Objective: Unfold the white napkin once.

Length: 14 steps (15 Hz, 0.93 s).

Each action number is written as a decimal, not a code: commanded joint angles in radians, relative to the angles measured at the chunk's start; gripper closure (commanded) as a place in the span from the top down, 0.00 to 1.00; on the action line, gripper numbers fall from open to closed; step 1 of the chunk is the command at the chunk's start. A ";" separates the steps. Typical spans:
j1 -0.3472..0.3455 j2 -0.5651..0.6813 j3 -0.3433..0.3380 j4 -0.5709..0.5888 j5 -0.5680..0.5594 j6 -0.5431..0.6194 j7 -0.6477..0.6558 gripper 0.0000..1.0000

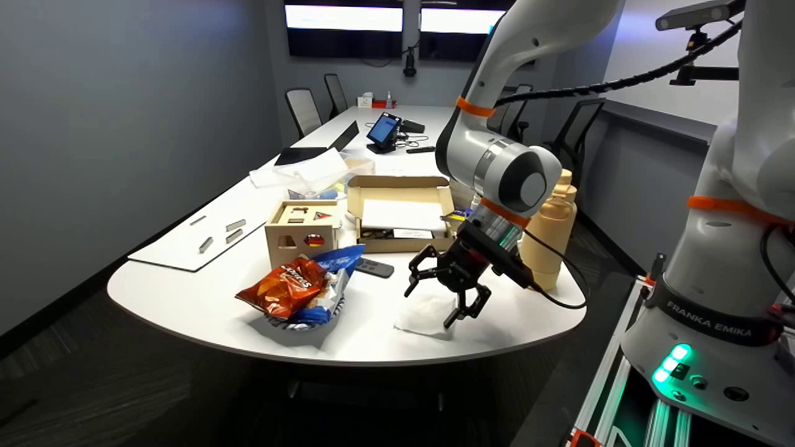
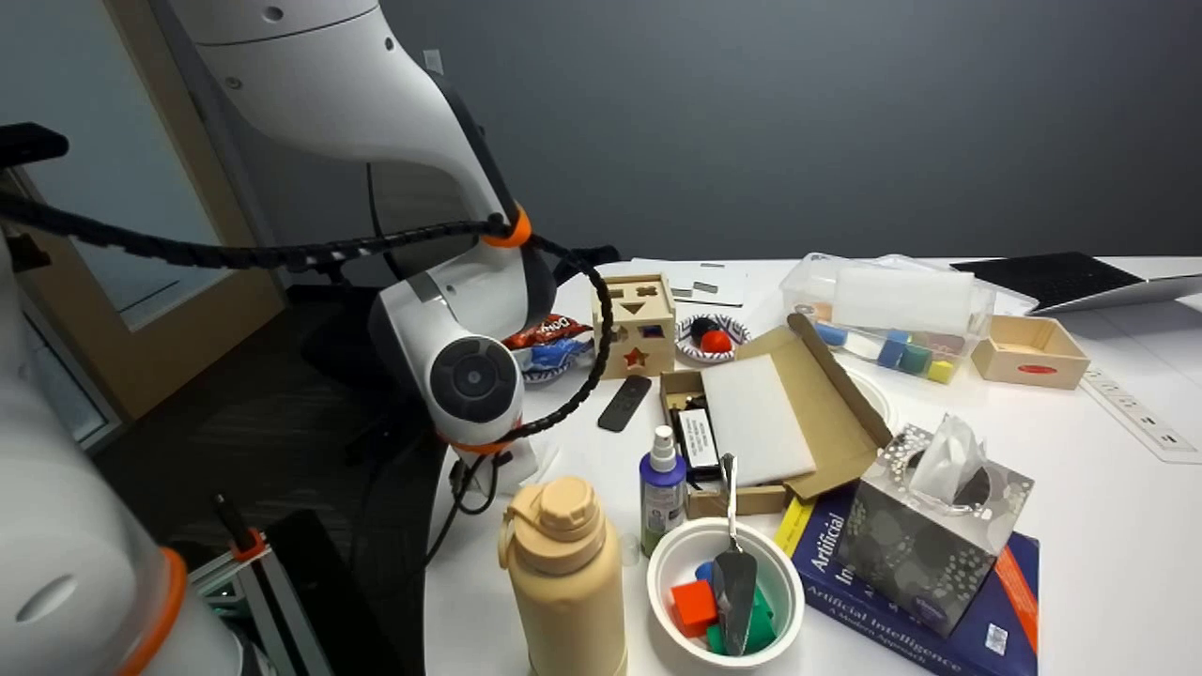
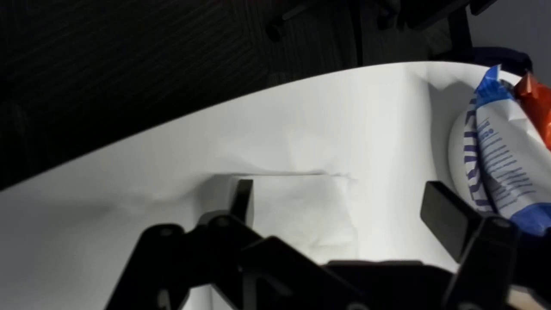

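Note:
The white napkin (image 1: pixel 424 315) lies folded and slightly rumpled on the white table near its curved edge. In the wrist view the napkin (image 3: pixel 301 211) shows a straight upper edge and soft creases; its lower part is hidden by the gripper. In an exterior view a part of the napkin (image 2: pixel 531 467) shows behind the wrist. My gripper (image 1: pixel 427 310) is open and empty, pointing down over the napkin. In the wrist view, one finger of the gripper (image 3: pixel 338 189) is at the napkin's left edge, and the other is off to its right. I cannot tell whether a fingertip touches it.
A bowl with an orange snack bag (image 1: pixel 286 288) and a blue-white bag (image 1: pixel 335 279) stands beside the napkin. A remote (image 1: pixel 374 268), a wooden shape box (image 1: pixel 301 233) and an open cardboard box (image 1: pixel 400 245) are behind. A tall cream bottle (image 2: pixel 568 591) stands near the arm.

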State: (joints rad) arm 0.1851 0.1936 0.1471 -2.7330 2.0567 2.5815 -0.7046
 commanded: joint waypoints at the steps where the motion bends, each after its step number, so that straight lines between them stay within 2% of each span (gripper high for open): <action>1: 0.016 -0.011 0.013 -0.012 0.136 0.069 -0.044 1.00; 6: 0.016 -0.026 0.017 -0.014 0.191 0.108 -0.080 1.00; 14: 0.020 -0.047 0.013 -0.020 0.183 0.147 -0.113 1.00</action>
State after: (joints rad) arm 0.1932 0.1858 0.1574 -2.7412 2.2091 2.7097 -0.7788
